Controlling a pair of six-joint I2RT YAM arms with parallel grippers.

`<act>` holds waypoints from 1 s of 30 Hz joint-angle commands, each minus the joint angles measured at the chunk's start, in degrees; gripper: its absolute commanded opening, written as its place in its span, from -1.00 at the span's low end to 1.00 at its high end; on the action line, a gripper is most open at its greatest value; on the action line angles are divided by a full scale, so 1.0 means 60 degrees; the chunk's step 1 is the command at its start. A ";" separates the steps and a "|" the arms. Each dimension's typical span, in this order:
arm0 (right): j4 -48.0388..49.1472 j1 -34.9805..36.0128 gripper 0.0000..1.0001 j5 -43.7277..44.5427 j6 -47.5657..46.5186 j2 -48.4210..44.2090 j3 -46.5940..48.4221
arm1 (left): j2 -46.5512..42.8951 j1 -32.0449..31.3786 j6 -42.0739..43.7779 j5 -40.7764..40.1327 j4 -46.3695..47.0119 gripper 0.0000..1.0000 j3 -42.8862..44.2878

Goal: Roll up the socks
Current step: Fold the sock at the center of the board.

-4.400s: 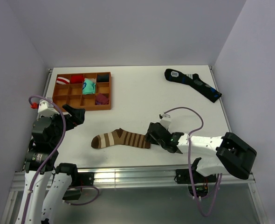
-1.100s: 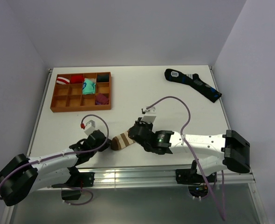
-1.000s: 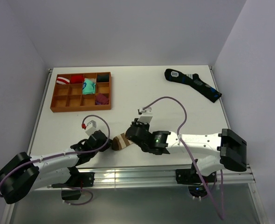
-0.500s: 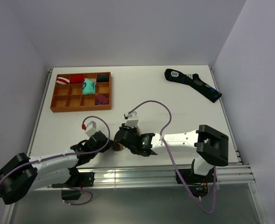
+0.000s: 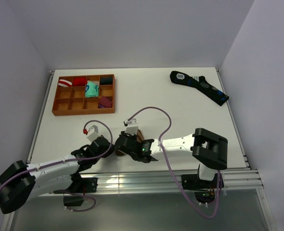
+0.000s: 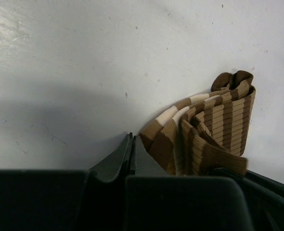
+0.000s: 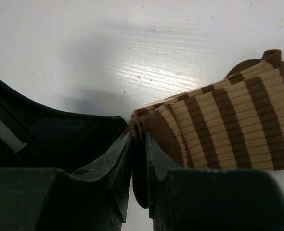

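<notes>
Socks: the brown, cream-striped socks (image 7: 219, 130) are bunched into a short wad of folded layers, loose and gaping rather than a tight roll.
Where: on the table (image 5: 180, 106) near its front edge, between the two grippers. From above they are mostly hidden under the wrists.
Axis: now short. In the right wrist view it runs from the jaws away to the right, with the stripes crossing it. The folded edge lies at the jaws and a dark brown end curls up at the far side.
Right gripper (image 7: 138, 144): nearly closed, nipping a fold of the wad's near edge.
Left gripper (image 6: 131, 149): fingers pressed together with nothing between them. The tips sit just beside the wad; I cannot tell whether they touch it.
Done: the length looks gathered up.
Left: probably tightening the wad and tucking the cuff over so the roll holds.
</notes>
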 commanded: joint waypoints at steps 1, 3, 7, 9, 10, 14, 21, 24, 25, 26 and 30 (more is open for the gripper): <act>0.0429 0.0074 -0.52 -0.0103 0.0113 0.0128 0.0406 | -0.0226 -0.0049 -0.0113 -0.0329 -0.0124 -0.99 -0.0017; 0.0459 0.0074 -0.48 -0.0133 0.0113 0.0113 0.0479 | -0.0256 -0.0049 -0.0099 -0.0329 -0.0154 -0.99 -0.0017; 0.0254 0.0074 -0.24 -0.0118 0.0054 0.0231 0.0757 | -0.0358 -0.0049 -0.0099 -0.0358 -0.0300 -0.99 -0.0017; 0.0254 0.0074 -0.06 -0.0104 0.0054 0.0158 0.0772 | -0.0548 -0.0049 -0.0128 -0.0387 -0.0344 -0.99 -0.0017; 0.0254 0.0074 0.05 -0.0118 0.0025 0.0041 0.0743 | -0.0621 -0.0049 -0.0128 -0.0416 -0.0620 -0.99 -0.0017; -0.0036 0.0060 0.12 0.0043 -0.0034 -0.0354 0.0699 | -0.1410 -0.0049 -0.0040 -0.0563 -0.1309 -0.99 0.0114; -0.0420 -0.0364 -0.12 0.0190 0.0274 -0.1555 -0.0194 | -0.2643 -0.0049 0.0486 -0.0813 -0.2775 -0.91 0.0875; -0.0552 -0.0555 -0.18 0.0073 0.0216 -0.1849 -0.0487 | -0.2542 -0.0049 0.0824 -0.0390 -0.2601 -0.92 0.1110; -0.0523 -0.0570 -0.18 0.0014 0.0070 -0.1878 -0.0517 | -0.2425 -0.0049 0.0955 -0.0271 -0.2339 -0.92 0.1140; -0.0334 -0.0556 -0.18 -0.0276 -0.0047 -0.1879 -0.0575 | -0.2192 -0.0049 0.0956 -0.0183 -0.2264 -0.94 0.1154; 0.0122 -0.0410 -0.22 -0.0865 -0.0516 -0.1340 -0.0518 | -0.1955 -0.0049 0.0694 0.0081 -0.1985 -0.95 0.1024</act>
